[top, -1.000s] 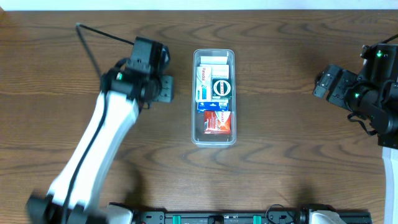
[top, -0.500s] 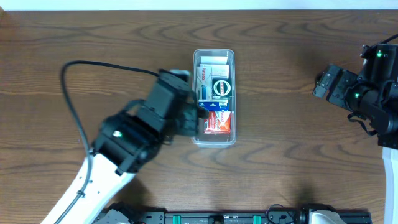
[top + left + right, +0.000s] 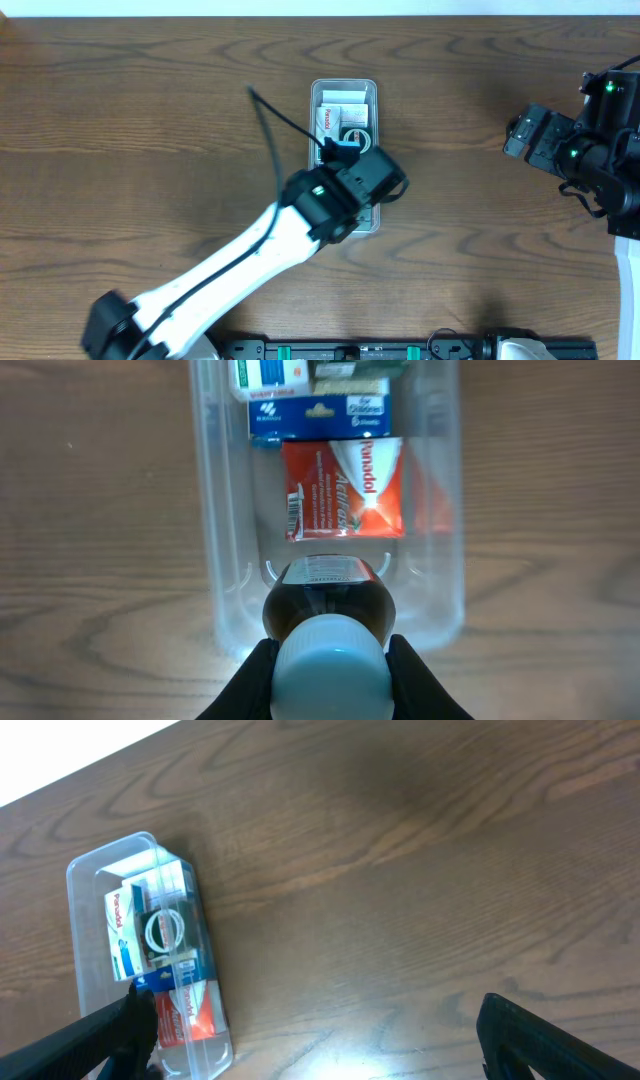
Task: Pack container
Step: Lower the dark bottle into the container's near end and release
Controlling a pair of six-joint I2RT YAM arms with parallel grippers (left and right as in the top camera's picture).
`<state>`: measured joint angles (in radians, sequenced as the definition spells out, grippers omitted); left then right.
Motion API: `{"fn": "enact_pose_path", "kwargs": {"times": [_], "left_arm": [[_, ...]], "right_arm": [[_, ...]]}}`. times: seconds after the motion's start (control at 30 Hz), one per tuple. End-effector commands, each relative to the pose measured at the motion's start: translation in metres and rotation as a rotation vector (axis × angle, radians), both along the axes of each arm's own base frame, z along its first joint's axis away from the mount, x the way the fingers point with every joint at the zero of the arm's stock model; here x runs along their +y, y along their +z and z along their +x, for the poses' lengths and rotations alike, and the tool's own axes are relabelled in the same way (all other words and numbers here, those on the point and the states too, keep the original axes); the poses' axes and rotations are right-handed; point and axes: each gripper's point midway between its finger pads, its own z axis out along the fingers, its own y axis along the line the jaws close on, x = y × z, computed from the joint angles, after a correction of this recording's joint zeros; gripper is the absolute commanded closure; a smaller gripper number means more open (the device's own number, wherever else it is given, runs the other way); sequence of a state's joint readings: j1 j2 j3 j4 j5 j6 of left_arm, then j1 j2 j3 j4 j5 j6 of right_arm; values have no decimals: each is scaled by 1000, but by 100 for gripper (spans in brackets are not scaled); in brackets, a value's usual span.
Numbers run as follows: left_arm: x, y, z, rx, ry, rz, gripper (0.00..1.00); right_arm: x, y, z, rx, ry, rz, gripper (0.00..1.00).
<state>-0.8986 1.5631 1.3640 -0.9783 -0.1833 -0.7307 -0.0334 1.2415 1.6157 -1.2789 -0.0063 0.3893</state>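
One dark bottle, gripped at its white cap by my left gripper, hangs over the bare near end of the container, just beside the red box (the only free slot I see, hence this spot). The container lies mid-table, with boxes filling its far part. My right gripper sits well apart from the container, fingers spread wide and empty, likely to stay clear.
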Motion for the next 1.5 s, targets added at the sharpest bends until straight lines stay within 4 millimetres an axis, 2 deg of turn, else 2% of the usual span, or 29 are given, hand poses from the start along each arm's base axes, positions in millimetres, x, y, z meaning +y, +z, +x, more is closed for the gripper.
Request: {"fn": "enact_pose_path", "kwargs": {"times": [0.0,0.13,0.4,0.67,0.97,1.1,1.17,1.27,1.37,1.47], "left_arm": [[-1,-18,8,2,49,41,81],[-5,-35,9,35,59,61,81],[-15,-38,3,76,63,10,80],[-20,-42,7,61,61,-10,77],[-19,-56,6,86,62,23,60],[-22,-58,8,85,60,17,33],[-25,-55,10,72,59,0,28],[-28,-44,13,48,49,-28,27],[-33,-22,17,2,-12,-55,27],[-33,10,21,-66,-66,-95,26]], "right_arm": [[-5,3,-1,-10,-8,-17,1],[-5,3,-1,-10,-8,-17,1],[-5,3,-1,-10,-8,-17,1],[-5,3,-1,-10,-8,-17,1],[-5,3,-1,-10,-8,-17,1],[-5,3,-1,-10,-8,-17,1],[-5,3,-1,-10,-8,-17,1],[-5,3,-1,-10,-9,-16,1],[-5,3,-1,-10,-8,-17,1],[-5,3,-1,-10,-8,-17,1]]}}
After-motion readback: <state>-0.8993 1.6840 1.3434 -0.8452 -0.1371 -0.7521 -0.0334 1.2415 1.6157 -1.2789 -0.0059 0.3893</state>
